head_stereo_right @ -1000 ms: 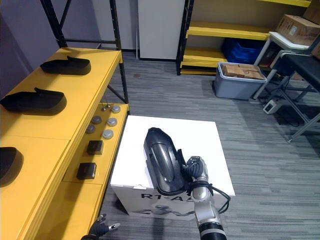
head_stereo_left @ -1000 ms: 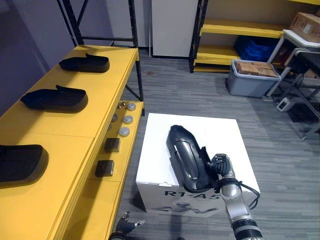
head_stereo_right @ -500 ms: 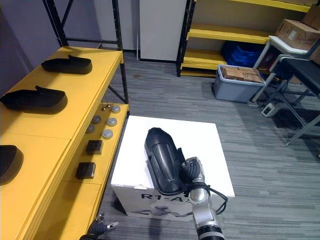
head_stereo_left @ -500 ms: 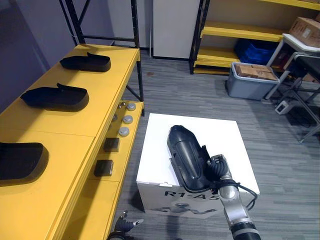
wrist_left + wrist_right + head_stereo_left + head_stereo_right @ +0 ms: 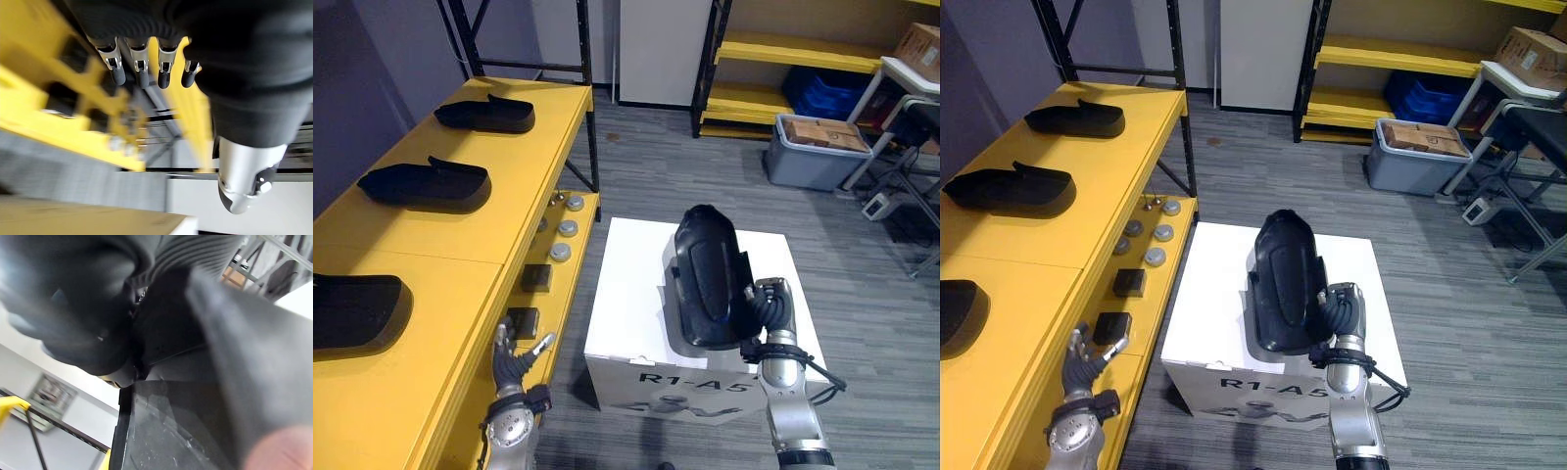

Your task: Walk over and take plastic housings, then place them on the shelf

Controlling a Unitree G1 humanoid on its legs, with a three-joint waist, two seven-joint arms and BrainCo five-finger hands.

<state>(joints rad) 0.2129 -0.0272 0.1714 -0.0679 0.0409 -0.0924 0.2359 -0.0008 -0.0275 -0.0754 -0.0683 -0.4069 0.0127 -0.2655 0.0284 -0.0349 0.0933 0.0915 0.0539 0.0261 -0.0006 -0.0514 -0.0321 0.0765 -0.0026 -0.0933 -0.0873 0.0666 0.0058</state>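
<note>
A black plastic housing [image 5: 709, 278] is lifted off the white box [image 5: 626, 304], tilted up on end. My right hand [image 5: 771, 311] is curled round its near right edge, and the housing's dark shell [image 5: 234, 382] shows close in the right wrist view. My left hand [image 5: 514, 357] is raised at the lower left beside the yellow shelf [image 5: 431, 235], fingers spread and holding nothing; its fingers [image 5: 139, 68] hang straight in the left wrist view. Three more black housings [image 5: 426, 184] lie in a row on the shelf top.
Round knobs [image 5: 566, 227] and dark blocks [image 5: 534, 277] sit on the shelf's lower ledge next to the white box. A grey bin with cartons [image 5: 818, 152] and a yellow rack [image 5: 783, 69] stand at the back. A chair frame [image 5: 911, 186] is at the far right.
My right hand has lifted the housing off the box and tipped it upright. My left hand has risen into view beside the shelf. The camera has shifted slightly.
</note>
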